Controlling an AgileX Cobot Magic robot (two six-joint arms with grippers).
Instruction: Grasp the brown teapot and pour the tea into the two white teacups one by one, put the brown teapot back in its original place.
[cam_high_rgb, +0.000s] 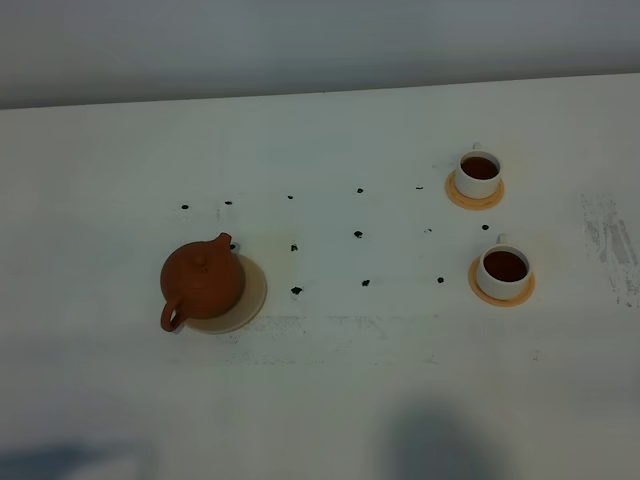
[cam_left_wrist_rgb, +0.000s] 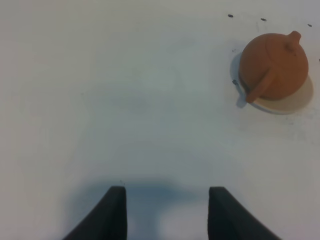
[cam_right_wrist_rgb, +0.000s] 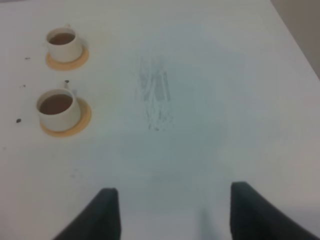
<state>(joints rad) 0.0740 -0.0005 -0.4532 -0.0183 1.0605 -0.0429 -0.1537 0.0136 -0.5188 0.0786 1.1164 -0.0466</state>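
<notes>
The brown teapot (cam_high_rgb: 203, 282) stands upright on a cream-beige disc (cam_high_rgb: 250, 300) at the left of the table, a little off the disc's centre; it also shows in the left wrist view (cam_left_wrist_rgb: 274, 66). Two white teacups, the far one (cam_high_rgb: 479, 173) and the near one (cam_high_rgb: 503, 271), hold brown tea and sit on orange-tan coasters at the right; both show in the right wrist view (cam_right_wrist_rgb: 63, 44) (cam_right_wrist_rgb: 57, 108). My left gripper (cam_left_wrist_rgb: 166, 212) is open and empty, away from the teapot. My right gripper (cam_right_wrist_rgb: 170, 215) is open and empty, away from the cups. Neither gripper shows in the exterior high view.
Small dark specks (cam_high_rgb: 296, 291) lie scattered on the white table between teapot and cups. A grey scuffed patch (cam_high_rgb: 612, 245) marks the table's right side. The table's far edge (cam_high_rgb: 320, 92) meets a grey wall.
</notes>
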